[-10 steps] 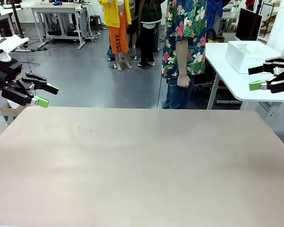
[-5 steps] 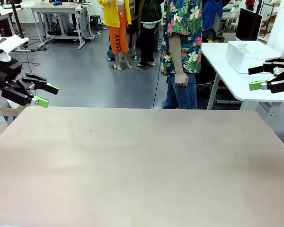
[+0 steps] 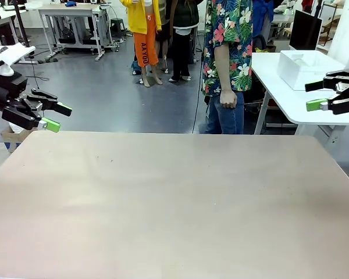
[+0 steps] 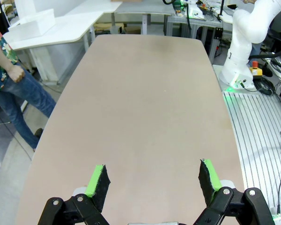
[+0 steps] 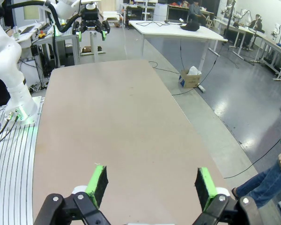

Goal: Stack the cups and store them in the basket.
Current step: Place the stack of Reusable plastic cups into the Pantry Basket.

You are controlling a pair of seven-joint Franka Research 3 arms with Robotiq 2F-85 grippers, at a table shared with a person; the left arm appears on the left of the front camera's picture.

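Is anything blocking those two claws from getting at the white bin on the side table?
The basket sits on a separate side table beyond the right gripper. Nothing visible lies between them. The left gripper is across the main table.

Left gripper (image 3: 57, 116) raised at the table's far left corner, jaws spread wide, green pads (image 4: 95, 179) apart, nothing between them. Right gripper (image 3: 313, 96) raised at the far right edge, fingers pointing inward, jaws likewise wide, nothing held. Person's hand (image 3: 227, 100) hanging at the side, loosely closed.
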